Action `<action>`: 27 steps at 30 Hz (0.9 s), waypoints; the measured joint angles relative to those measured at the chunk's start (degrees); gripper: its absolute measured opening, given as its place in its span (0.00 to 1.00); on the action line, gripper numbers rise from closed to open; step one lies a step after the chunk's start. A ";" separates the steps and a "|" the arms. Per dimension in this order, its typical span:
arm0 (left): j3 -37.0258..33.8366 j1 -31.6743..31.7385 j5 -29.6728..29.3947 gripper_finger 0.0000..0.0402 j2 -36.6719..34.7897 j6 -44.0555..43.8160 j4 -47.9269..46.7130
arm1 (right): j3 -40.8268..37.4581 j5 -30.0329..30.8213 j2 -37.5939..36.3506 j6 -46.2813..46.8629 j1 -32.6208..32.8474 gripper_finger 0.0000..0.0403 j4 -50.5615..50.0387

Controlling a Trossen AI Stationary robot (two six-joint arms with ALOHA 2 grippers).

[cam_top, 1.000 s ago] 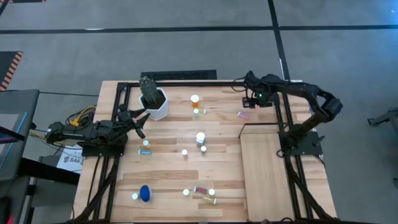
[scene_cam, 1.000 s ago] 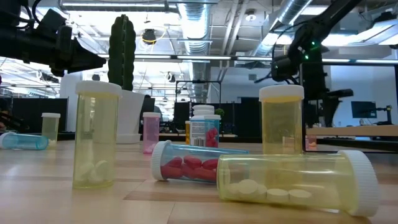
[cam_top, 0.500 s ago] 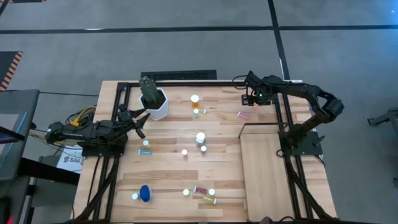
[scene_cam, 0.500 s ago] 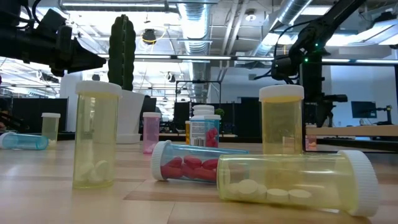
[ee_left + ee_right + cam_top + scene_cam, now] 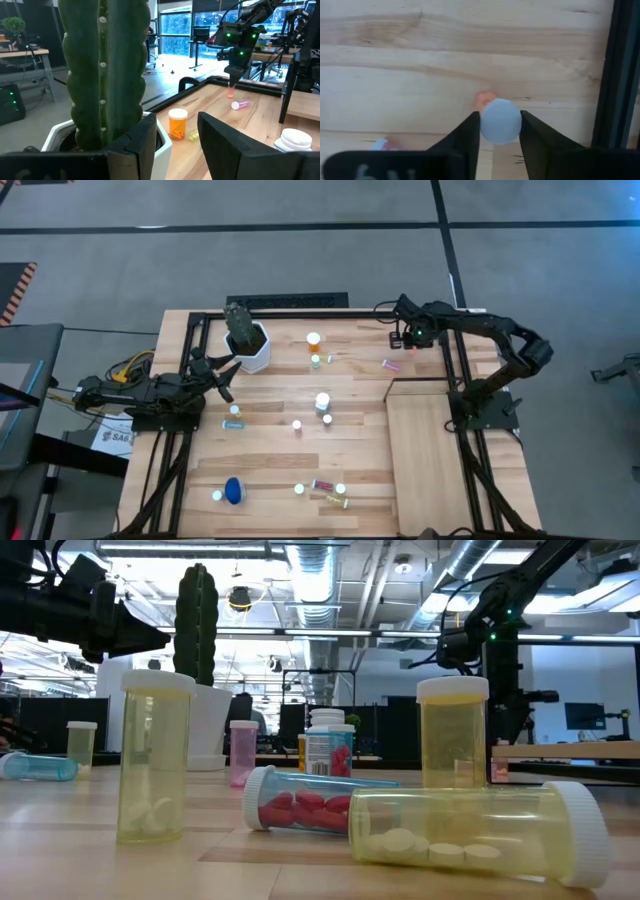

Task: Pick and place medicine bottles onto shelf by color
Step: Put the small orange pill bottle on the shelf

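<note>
My right gripper is at the table's far right, shut on a small pink bottle with a white cap. From the left wrist view the pink bottle stands on the table under its fingers. A second pink bottle lies on its side on the tabletop close by. My left gripper is open and empty beside the white cactus pot. The pale plywood shelf lies on the table's right side. Several more bottles stand or lie over the tabletop, among them an orange one and a blue one. My right gripper pinches the white cap at the pink bottle's top between its two fingers, one on either side. The fingers come from above, pointing down. The bottle stands upright below them, its pink body resting on the tabletop.
The cactus pot stands at the far left of the table. A black frame rail runs close beside the held bottle. At the near edge stand or lie yellow bottles and one with red pills.
My right arm's wrist has shifted a little between the two earlier moments and has kept still since; its gripper has closed on the pink bottle.
</note>
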 joint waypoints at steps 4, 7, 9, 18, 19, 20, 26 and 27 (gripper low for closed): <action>-0.01 0.01 0.01 0.34 0.00 0.01 0.01 | 0.04 0.14 -0.04 -0.47 0.00 0.25 0.02; 0.01 0.00 0.00 0.34 0.00 0.01 0.00 | 0.07 -0.04 -0.82 -1.38 0.31 0.27 0.11; -0.01 0.00 0.00 0.34 0.00 0.00 0.00 | 0.98 0.16 -1.96 -1.57 1.05 0.30 0.10; -0.01 0.01 0.01 0.34 0.00 0.01 0.00 | 5.73 6.11 -12.00 -2.12 6.74 0.31 0.34; -0.01 -0.01 -0.02 0.34 0.00 -0.01 0.00 | 5.99 6.17 -13.24 -2.09 7.73 0.31 0.31; 0.01 0.01 -0.01 0.34 0.00 0.00 0.00 | 6.30 6.25 -14.47 -2.11 8.89 0.31 0.15; 0.01 -0.01 -0.02 0.34 0.00 0.01 0.02 | 7.55 6.35 -21.40 -1.91 17.48 0.32 0.24; -0.01 0.00 -0.02 0.34 0.00 0.01 0.00 | 7.68 6.33 -22.35 -1.89 19.12 0.32 0.22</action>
